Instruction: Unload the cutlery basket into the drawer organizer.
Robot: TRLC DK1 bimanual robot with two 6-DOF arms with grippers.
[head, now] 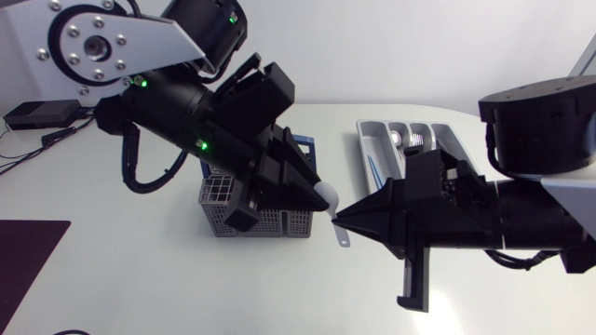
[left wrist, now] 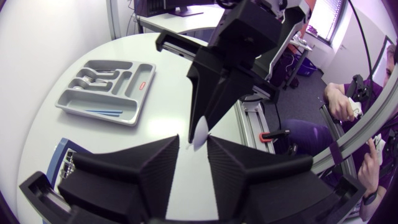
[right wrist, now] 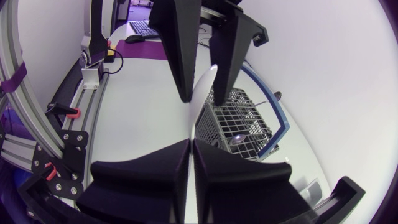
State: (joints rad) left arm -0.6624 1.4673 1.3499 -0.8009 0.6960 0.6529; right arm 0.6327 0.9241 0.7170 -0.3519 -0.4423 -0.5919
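A white plastic spoon point(head: 329, 196) hangs above the table between my two grippers, its handle end point(head: 344, 241) pointing down. My right gripper point(head: 338, 218) comes in from the right and is shut on the spoon's handle; in the right wrist view its fingers point(right wrist: 174, 163) meet on the spoon point(right wrist: 204, 93). My left gripper point(head: 321, 197) is at the spoon's bowl with its fingers point(left wrist: 163, 155) apart, open, the spoon point(left wrist: 200, 134) in the gap. The grey cutlery basket point(head: 223, 197) stands below my left arm. The grey drawer organizer point(head: 372, 132) lies at the back right.
The basket point(right wrist: 239, 118) sits on the table. The organizer point(left wrist: 134, 106) holds metal cutlery point(left wrist: 90, 78) and a thin blue piece point(left wrist: 102, 112). A dark mat point(head: 28, 256) lies at the table's front left.
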